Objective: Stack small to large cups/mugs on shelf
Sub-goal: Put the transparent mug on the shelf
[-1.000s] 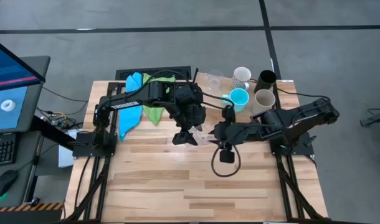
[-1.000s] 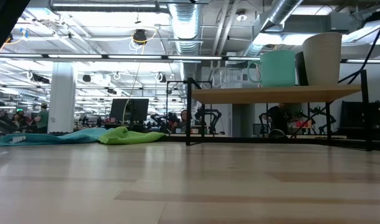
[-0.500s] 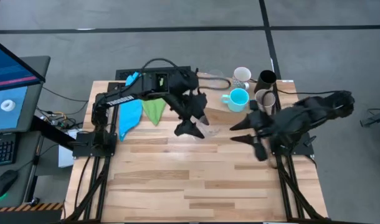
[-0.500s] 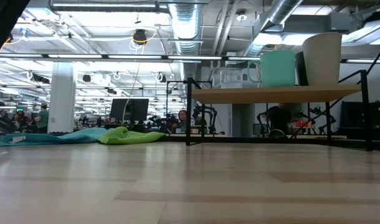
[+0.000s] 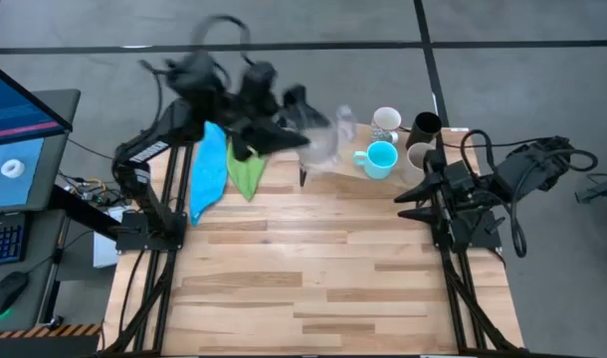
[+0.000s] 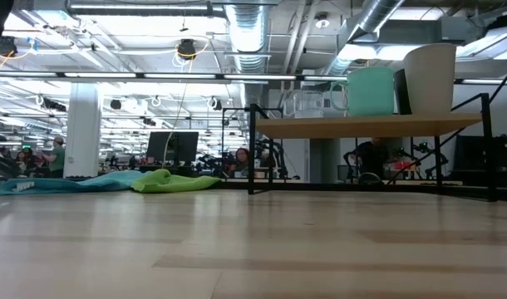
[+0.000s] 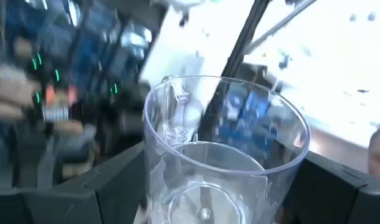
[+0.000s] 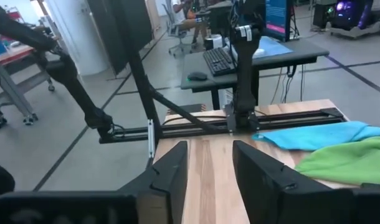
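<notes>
Already most of the set is up on the low light-wood shelf on thin black legs (image 5: 383,179) at the upper right of the overhead frame: the cyan handled mug (image 5: 380,157), the white handled mug (image 5: 386,121), the tall black cup (image 5: 424,126) and the beige tumbler (image 5: 422,157) stand there close together, and the level view shows one small clear cup (image 6: 302,103) at the shelf's left end, beside the cyan mug. None of them looks nested into another, so by my reading the actual small-to-large stacking is yet to be done. And here's the action: the left pincer (image 5: 313,147), raised and blurred at upper centre of the overhead frame, just left of the shelf, is clamped on the second small clear plastic cup (image 7: 224,149); its wrist view shows both dark fingers (image 7: 103,186) pressed against the cup's sides, mouth up and empty. That cup is being lifted fast, almost straight up. The right pincer (image 5: 408,199) sits at right centre over the plank worktop (image 5: 303,268), narrowly parted and holding nothing. Blue cloth (image 5: 206,174) and green cloth (image 5: 248,174) lie upper left.
</notes>
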Available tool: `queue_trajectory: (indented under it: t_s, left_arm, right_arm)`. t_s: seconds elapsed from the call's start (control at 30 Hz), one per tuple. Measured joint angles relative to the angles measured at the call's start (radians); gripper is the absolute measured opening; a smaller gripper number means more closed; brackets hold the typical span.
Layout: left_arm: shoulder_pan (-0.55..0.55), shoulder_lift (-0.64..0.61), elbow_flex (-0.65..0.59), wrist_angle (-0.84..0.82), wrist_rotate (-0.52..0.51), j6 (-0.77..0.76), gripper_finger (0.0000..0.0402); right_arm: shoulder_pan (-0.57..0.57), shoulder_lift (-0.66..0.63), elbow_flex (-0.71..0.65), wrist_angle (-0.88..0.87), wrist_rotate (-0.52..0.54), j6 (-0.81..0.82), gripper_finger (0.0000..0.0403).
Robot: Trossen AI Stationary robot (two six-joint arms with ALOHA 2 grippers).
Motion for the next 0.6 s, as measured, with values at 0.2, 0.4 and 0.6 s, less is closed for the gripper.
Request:
queue_trajectory:
  t_s: [0.2, 0.4, 0.6]
  left_arm:
    - [-0.008, -0.063, 0.0, 0.24, -0.114, -0.095, 0.0319]
    - [-0.032, -0.101, 0.0, 0.417, -0.132, -0.103, 0.0319]
    - [-0.038, -0.137, 0.0, 0.424, -0.125, -0.081, 0.0319]
  right_arm:
    - [0.0, 0.005, 0.0, -0.005, 0.001, -0.015, 0.0144]
    - [0.0, 0.018, 0.0, -0.019, 0.001, -0.016, 0.0139]
    - [-0.004, 0.025, 0.0, -0.023, 0.0, -0.016, 0.0137]
